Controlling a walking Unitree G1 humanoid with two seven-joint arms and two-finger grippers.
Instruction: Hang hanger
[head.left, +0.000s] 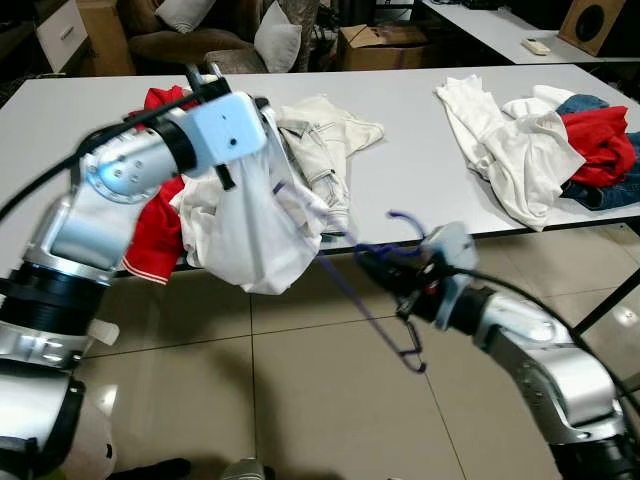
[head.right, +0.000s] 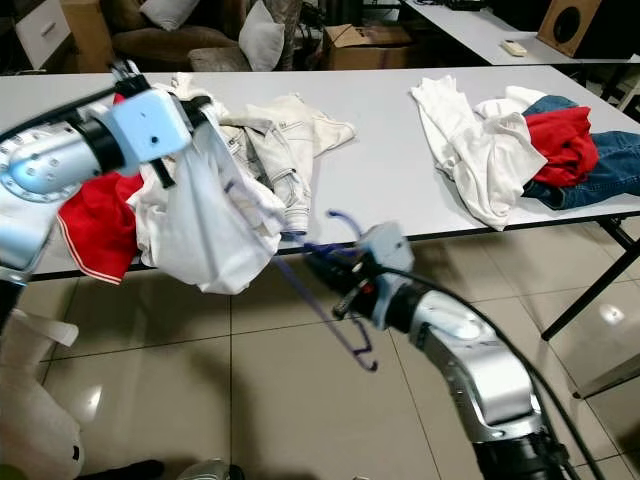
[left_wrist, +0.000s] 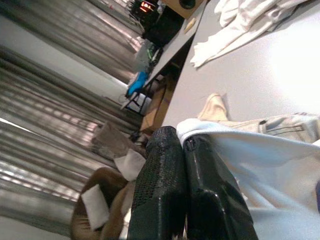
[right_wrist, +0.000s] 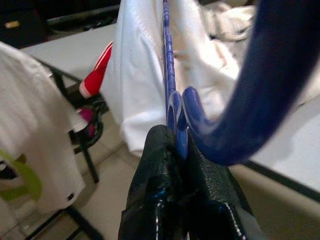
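While the right gripper (head.left: 385, 268) pinches the thin, springy blue hanger (head.left: 375, 300) at centre frame, the left gripper (left_wrist: 187, 195) clamps the limp white garment (head.left: 245, 235)

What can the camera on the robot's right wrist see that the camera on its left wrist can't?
The right wrist view shows the blue hanger pinched between the right gripper fingers, a red garment's striped edge and the tiled floor.

The left wrist view shows the left gripper shut on the white garment, plus white clothes farther along the table and a brown armchair.

Both show the white garment and the grey table.
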